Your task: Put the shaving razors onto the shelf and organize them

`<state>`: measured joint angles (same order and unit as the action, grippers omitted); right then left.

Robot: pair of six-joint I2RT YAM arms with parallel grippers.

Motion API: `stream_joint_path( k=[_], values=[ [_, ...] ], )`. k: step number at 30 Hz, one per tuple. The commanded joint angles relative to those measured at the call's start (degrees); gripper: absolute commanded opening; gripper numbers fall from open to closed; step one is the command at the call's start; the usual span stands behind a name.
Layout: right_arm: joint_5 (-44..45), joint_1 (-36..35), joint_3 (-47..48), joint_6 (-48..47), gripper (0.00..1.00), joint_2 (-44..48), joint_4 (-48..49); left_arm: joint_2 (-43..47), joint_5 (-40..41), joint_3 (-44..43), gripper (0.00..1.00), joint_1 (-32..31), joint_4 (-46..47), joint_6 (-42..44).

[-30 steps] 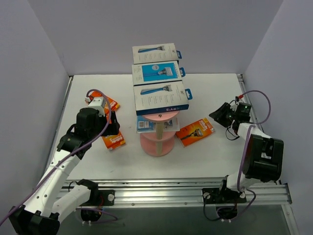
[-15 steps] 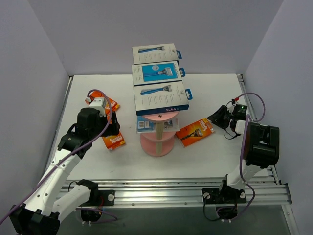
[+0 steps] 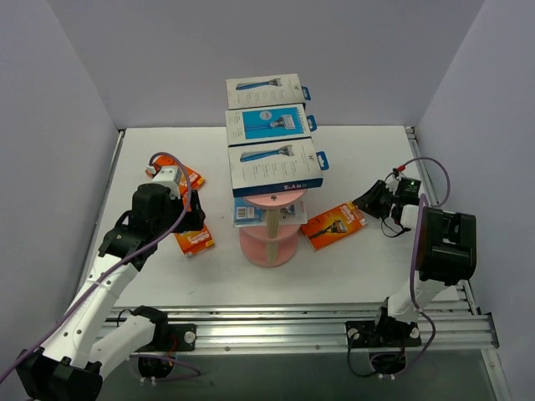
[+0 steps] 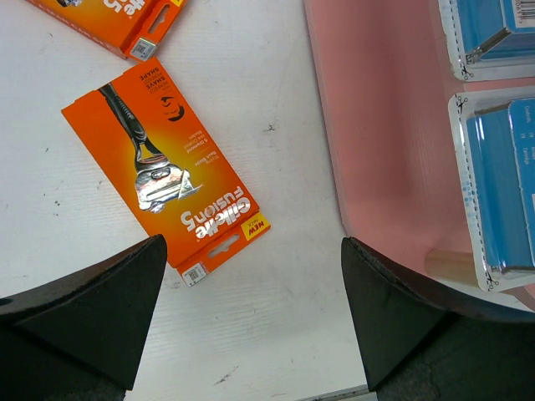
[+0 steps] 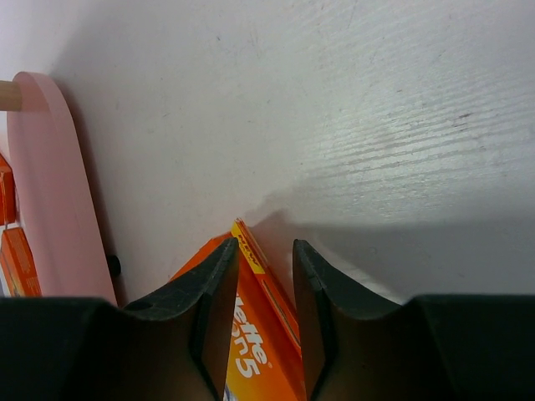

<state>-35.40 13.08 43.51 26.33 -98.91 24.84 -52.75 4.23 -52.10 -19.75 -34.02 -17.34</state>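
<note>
Overall, the shelf (image 3: 269, 251) is smooth pink plastic with rounded tiers on a beige post (image 3: 272, 219). It stands mid-way across the matte white table (image 3: 359, 159). Its long top tier carries three flat rectangular cartons in a row. The far white box (image 3: 264, 90) sits at the back end, the blue-faced pack (image 3: 267, 125) is in the middle, and the near white box (image 3: 276, 169) is at the front. Each is wider than the tier and hides most of it.

On the tier beneath lie clear blister packs (image 4: 493, 184) with blue inserts and crimped rims. From above the cartons cover them almost entirely, and the left wrist view cuts them off at its edge.

Three glossy orange cards lie flat on the table.
- The card right of the shelf (image 3: 334, 224) has its outer corner between the dark fingers of the right gripper (image 5: 262, 246). The fingers stand close together, but whether they pinch the card cannot be made out.
- The near card left of the shelf (image 4: 163, 167) is printed "Gillette Fusion5" and lies fully exposed.
- The far card left of the shelf (image 3: 192, 175) is partly hidden by the arm and cropped in the wrist view.

The left gripper (image 4: 251, 246) hangs above the table just left of the shelf, over the near card's end. Its jaws are spread wide and hold nothing.
</note>
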Motion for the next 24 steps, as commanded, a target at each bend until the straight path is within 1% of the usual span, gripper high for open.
stream_joint_path(
  k=[1,13,15,16,18,24],
  values=[
    [-0.3,-0.4,-0.9,-1.5,0.28,-0.1,-1.0,0.2,-0.5,-1.8,0.94,0.3,0.6,0.4],
    [-1.0,-0.4,-3.1,-1.2,0.27,0.9,-1.5,0.2,-0.5,-1.8,0.94,0.3,0.7,0.4],
    [-1.1,-0.4,-3.4,-1.2,0.23,1.0,-1.4,0.3,-0.5,-1.8,0.94,0.3,0.6,0.4],
    [-1.2,-0.4,-3.8,-1.0,0.18,1.2,-1.4,0.3,-0.5,-1.8,0.94,0.3,0.7,0.4],
    [-1.7,-0.4,-4.0,-0.6,0.11,1.5,-1.3,0.2,-0.5,-1.8,0.94,0.3,0.7,0.4],
    [-1.8,-0.3,-4.6,-0.1,0.01,3.9,-2.4,0.1,-0.5,-1.8,0.94,0.3,0.6,0.4]
  ],
)
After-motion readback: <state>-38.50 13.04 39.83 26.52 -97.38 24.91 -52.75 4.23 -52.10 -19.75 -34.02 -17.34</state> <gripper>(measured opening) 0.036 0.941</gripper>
